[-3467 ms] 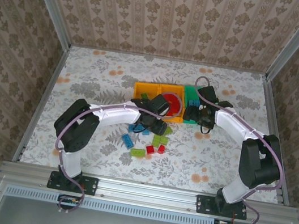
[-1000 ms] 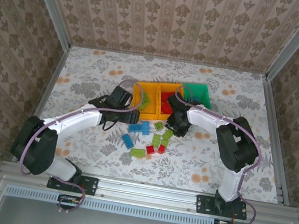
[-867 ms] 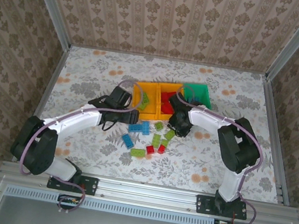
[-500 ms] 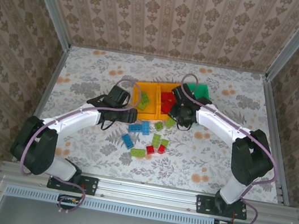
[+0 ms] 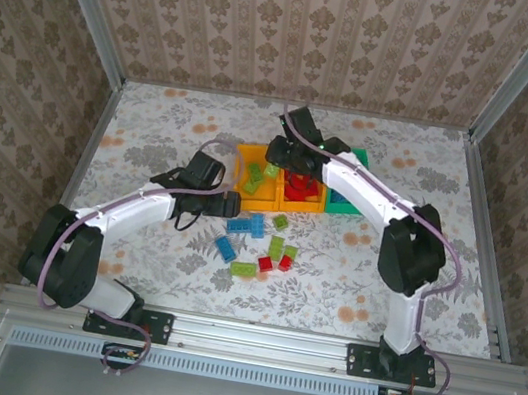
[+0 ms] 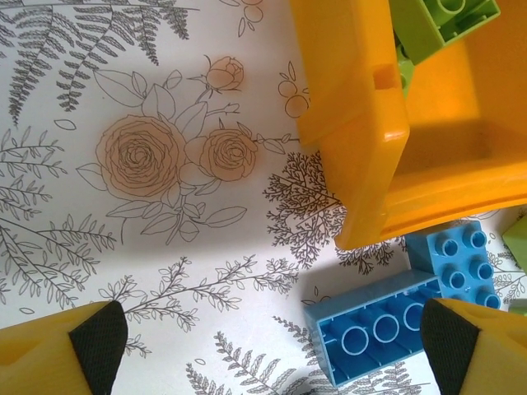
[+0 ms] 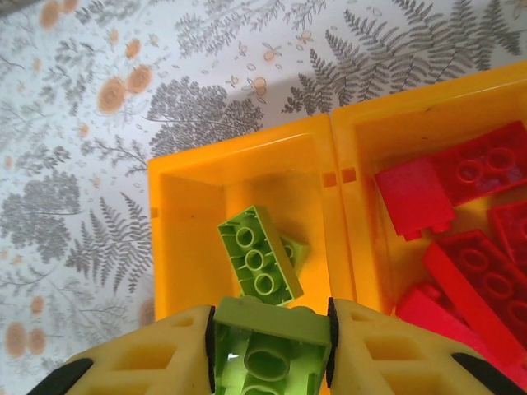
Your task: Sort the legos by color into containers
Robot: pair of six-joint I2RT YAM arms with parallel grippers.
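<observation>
My right gripper (image 7: 270, 341) is shut on a lime green lego (image 7: 265, 327) and hangs over the left orange container (image 7: 185, 214), where two lime legos (image 7: 255, 257) lie. The orange container beside it (image 7: 354, 123) holds red legos (image 7: 473, 173). From above, the right gripper (image 5: 281, 157) is over the left orange container (image 5: 243, 186), with the green container (image 5: 342, 204) partly behind the arm. My left gripper (image 6: 274, 346) is open low over the table, and a blue lego (image 6: 375, 333) lies upside down by its right finger. Loose legos (image 5: 266, 249) lie in front of the containers.
A second blue lego (image 6: 461, 259) sits against the orange container's corner (image 6: 362, 132). The left gripper (image 5: 214, 206) is just left of the loose pile. Metal rails (image 5: 75, 176) fence the flowered table on both sides, and there is free room at the left and front right.
The right arm has carried a lime lego from the loose pile up and back to above the left orange container. The left gripper has opened wider and moved left, away from over the loose legos.
</observation>
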